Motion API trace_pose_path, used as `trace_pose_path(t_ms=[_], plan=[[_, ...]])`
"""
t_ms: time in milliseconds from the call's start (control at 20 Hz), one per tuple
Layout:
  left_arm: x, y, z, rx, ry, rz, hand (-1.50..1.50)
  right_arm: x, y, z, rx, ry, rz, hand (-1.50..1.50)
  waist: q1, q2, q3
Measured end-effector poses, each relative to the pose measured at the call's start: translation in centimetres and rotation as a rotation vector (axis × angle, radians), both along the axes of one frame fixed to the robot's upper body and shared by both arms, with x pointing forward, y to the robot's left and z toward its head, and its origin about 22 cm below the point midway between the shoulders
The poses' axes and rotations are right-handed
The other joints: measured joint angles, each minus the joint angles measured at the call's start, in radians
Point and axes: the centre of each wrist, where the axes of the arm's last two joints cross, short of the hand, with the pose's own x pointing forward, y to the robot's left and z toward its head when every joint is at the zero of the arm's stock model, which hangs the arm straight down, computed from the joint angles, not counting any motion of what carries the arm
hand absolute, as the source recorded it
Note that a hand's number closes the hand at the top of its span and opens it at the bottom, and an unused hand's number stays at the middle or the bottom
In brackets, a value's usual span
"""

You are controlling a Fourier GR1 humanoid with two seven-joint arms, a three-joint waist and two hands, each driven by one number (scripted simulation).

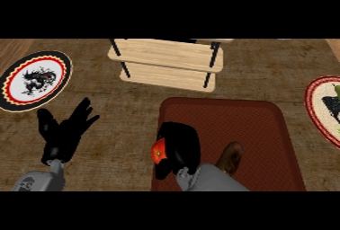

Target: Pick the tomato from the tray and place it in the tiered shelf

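2 black hands come in from the lower edge of a steep downward view of a brown bench (pixel 119 117). The right hand (pixel 179 146) sits over the left part of a dark red tray (pixel 266 134), its fingers curled round a red tomato (pixel 158 152); only a slice of the tomato shows at the hand's left side, at the tray's left edge. A brown object (pixel 231 157) lies on the tray just to the right of the right forearm, too dim to identify. The left hand (pixel 63 130) rests at lower left, well clear of the tray, fingers spread, straight and pointing up, holding nothing. Beyond the tray, at the top centre, stands a tiered shelf (pixel 169 63) of pale wooden boards on thin black posts. A round plate (pixel 34 80) with a black and red rim and a dark drawing in its white centre lies at upper left. A second round plate (pixel 323 110), partly cut off by the right edge, carries something green.
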Motion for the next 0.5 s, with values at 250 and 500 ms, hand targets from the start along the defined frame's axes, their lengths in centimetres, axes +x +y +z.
trace_pose_path(t_ms=[250, 500], plan=[[0.7, -0.8, 0.1, 0.002, 0.005, -0.027, 0.0, 0.4, 3.0, 4.0, 0.05, -0.127, 0.117, 1.5, 0.03, 0.002, -0.001], [0.7, -0.6, -0.1, 0.009, 0.02, -0.021, 0.0, 0.8, 5.3, 9.5, 0.073, -0.33, 0.166, 1.5, 0.024, -0.009, -0.002]])
